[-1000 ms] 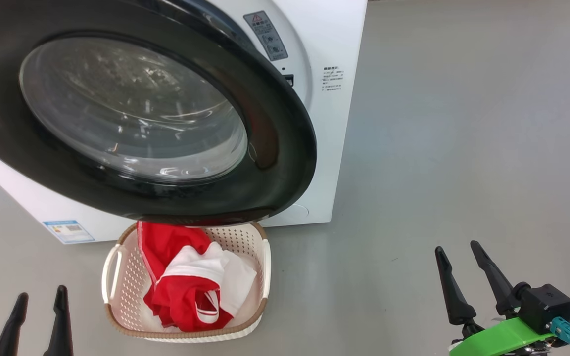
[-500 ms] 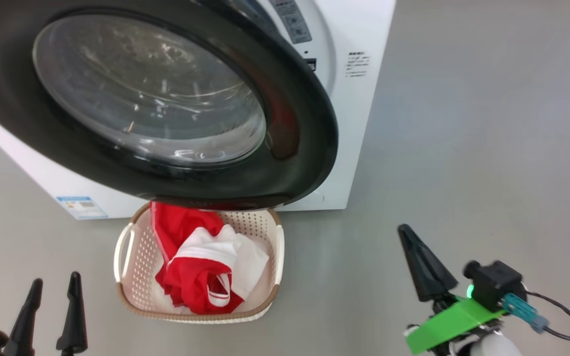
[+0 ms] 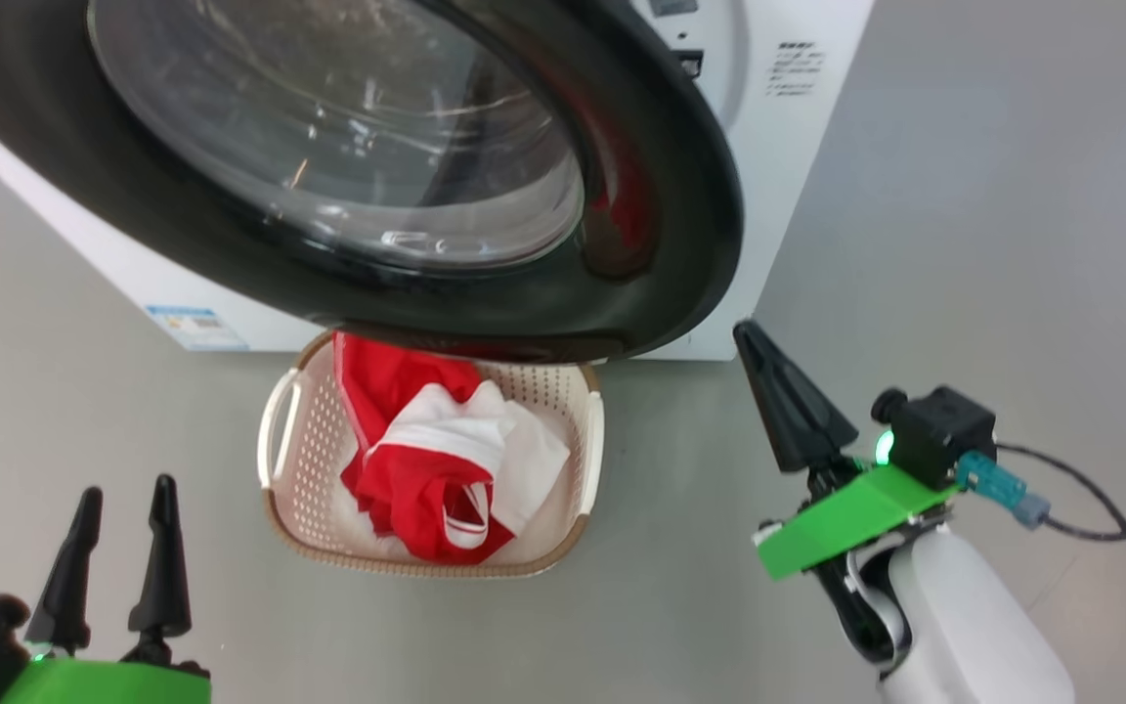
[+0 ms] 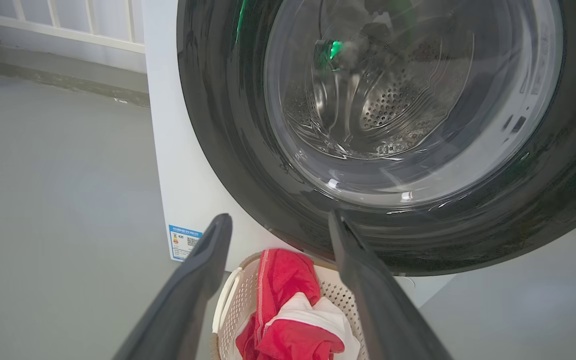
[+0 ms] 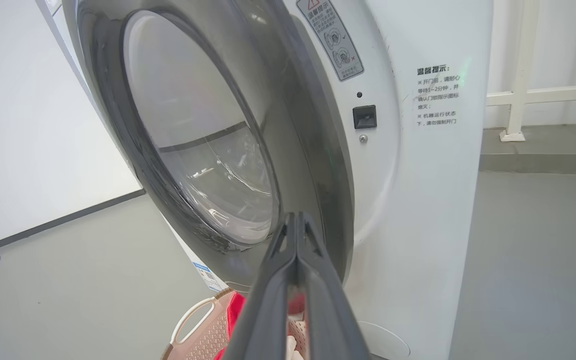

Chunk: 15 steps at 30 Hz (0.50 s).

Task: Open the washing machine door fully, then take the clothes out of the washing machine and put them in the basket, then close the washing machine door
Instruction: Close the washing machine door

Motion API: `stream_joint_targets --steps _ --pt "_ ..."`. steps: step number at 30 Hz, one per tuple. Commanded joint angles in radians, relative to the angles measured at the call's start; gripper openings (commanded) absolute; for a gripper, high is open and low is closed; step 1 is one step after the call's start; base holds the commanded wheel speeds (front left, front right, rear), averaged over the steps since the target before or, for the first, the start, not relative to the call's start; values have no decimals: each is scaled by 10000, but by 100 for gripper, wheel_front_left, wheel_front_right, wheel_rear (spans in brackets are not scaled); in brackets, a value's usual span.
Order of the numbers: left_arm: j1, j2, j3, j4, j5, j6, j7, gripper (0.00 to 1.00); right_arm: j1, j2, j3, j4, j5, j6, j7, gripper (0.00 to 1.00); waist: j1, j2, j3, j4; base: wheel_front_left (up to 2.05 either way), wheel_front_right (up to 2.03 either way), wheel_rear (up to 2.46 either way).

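Observation:
The washing machine door, black-rimmed with a glass bowl, stands swung partly out from the white washing machine and overhangs the basket. Red and white clothes lie in that cream basket on the floor. My right gripper is shut with nothing in it, its tips near the door's right edge and apart from it; in the right wrist view its fingers are pressed together. My left gripper hangs open at the lower left, and between its spread fingers show the basket and clothes.
Grey floor spreads all round, with wide free room to the right of the machine. A black cable trails from my right wrist. A white railing stands behind the machine. A blue label sits low on the machine front.
My right gripper has shut and moved toward the door's right edge. The camera has shifted, so the whole scene slid right and up. The left gripper stays open.

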<state>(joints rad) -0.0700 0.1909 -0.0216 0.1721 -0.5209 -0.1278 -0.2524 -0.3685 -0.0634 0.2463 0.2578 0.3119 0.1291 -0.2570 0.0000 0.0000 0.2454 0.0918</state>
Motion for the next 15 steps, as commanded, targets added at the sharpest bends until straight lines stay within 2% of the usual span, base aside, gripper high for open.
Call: stream_joint_targets --steps 1,15 --pt "-386 236 301 -231 -68 -29 -93 100 -350 128 224 -177 97 16 -48 0 0 0 381 310 0 0 0" --pt "-1091 381 -37 -198 -359 -29 -93 100 -1778 130 -59 183 38 16 -48 0 0 0 1288 697 0 0 0"
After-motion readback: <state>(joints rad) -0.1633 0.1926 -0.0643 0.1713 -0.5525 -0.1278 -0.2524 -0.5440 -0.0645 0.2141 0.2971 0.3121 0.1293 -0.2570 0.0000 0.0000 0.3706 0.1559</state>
